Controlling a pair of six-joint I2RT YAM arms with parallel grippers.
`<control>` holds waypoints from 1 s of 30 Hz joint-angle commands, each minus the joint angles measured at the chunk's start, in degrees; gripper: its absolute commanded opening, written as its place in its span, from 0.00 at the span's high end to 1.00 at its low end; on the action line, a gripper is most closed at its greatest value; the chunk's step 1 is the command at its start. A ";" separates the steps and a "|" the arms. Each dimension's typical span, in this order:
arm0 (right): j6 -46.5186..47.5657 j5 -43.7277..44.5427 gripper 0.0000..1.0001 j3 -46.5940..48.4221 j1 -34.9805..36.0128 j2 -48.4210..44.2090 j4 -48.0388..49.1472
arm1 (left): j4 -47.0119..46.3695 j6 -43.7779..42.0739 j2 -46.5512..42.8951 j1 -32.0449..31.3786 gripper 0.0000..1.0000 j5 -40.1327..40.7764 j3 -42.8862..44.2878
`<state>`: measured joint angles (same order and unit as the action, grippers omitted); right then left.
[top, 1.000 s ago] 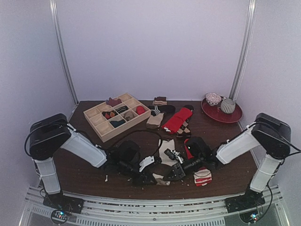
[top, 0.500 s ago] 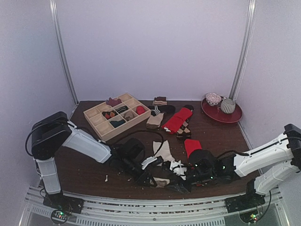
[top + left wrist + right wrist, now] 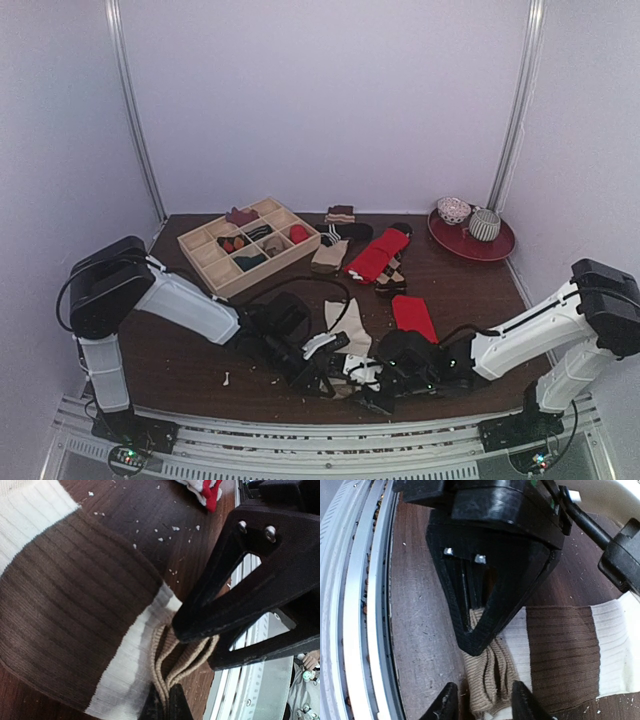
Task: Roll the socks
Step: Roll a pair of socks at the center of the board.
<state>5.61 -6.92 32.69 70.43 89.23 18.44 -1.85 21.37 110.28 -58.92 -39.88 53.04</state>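
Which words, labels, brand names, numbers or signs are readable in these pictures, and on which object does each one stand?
None: no view shows any readable text.
cream sock: only brown and white bands, no label.
wooden divider box: no marking visible.
red plate: no lettering visible; any fine print would be too small to read.

Pale, plain walls close the space in on three sides: a back wall, a left wall and a right wall. A slim metal post stands in each back corner. The light is soft and even, with a faint lilac cast. A dark brown wooden table fills the floor of the booth, its grain dotted with pale crumbs. A ribbed aluminium rail runs along its near edge.
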 commanded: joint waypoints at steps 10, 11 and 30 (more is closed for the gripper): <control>-14.37 0.54 0.99 -3.53 -0.50 4.18 7.64 | 5.54 -5.27 -1.25 -0.34 0.95 3.97 1.60; -16.58 -0.67 0.99 -4.77 -1.03 3.63 9.76 | 5.30 -5.70 -1.90 -0.35 0.91 4.78 1.46; -70.13 -25.08 1.00 -21.09 -13.71 18.20 50.27 | -28.21 -21.70 -15.83 -1.43 0.38 11.80 -14.37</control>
<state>-50.81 -26.83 14.87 56.82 101.93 64.62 -21.89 6.57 91.07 -59.77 -25.54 39.03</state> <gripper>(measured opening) 0.014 0.622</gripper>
